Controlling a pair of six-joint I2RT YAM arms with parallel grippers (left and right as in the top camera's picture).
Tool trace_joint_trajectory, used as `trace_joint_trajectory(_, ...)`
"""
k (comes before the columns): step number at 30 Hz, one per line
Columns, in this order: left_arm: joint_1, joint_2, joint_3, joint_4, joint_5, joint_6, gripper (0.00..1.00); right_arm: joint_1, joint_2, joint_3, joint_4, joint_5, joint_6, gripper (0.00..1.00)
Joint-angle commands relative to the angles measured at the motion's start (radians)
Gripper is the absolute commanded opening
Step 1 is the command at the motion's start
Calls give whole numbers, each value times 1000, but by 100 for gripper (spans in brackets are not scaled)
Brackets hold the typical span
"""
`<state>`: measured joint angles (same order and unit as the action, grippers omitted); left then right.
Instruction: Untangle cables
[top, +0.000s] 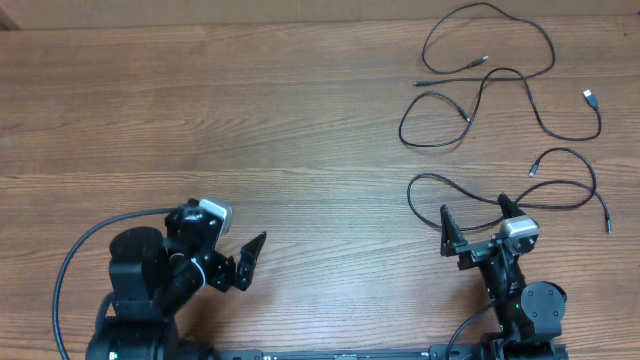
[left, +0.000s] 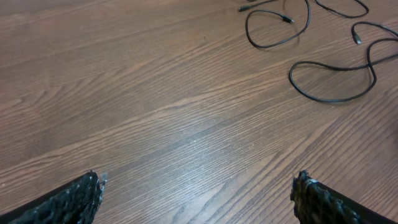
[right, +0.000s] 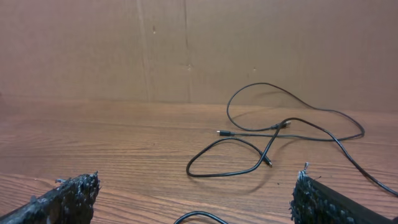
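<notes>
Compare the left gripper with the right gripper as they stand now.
The left gripper hangs over bare table, well away from the cables; the right gripper is held well above the table. The left one is turned slantwise, with the cables off to its right; the right one faces them straight on. Both are open and hold nothing.
</notes>
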<state>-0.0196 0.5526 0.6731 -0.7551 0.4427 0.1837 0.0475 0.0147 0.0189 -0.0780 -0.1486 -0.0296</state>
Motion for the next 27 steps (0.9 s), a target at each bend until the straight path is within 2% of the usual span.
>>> trace_joint_trajectory(1, 0, -46, -43, 25, 22, 19, 100, 2, -12, -11, 5, 13, 3, 100)
trace_joint_trajectory(11, 0, -83, -58, 37, -40, 18, 100, 2, -12, -11, 5, 13, 3, 100)
trace_joint_trajectory(20, 0, -117, -64, 108, -112, -98, 100, 2, -12, -11, 5, 13, 3, 100)
trace_joint_trajectory(27, 0, -136, -65, 114, -140, -117, 100, 2, -12, -11, 5, 13, 3, 100)
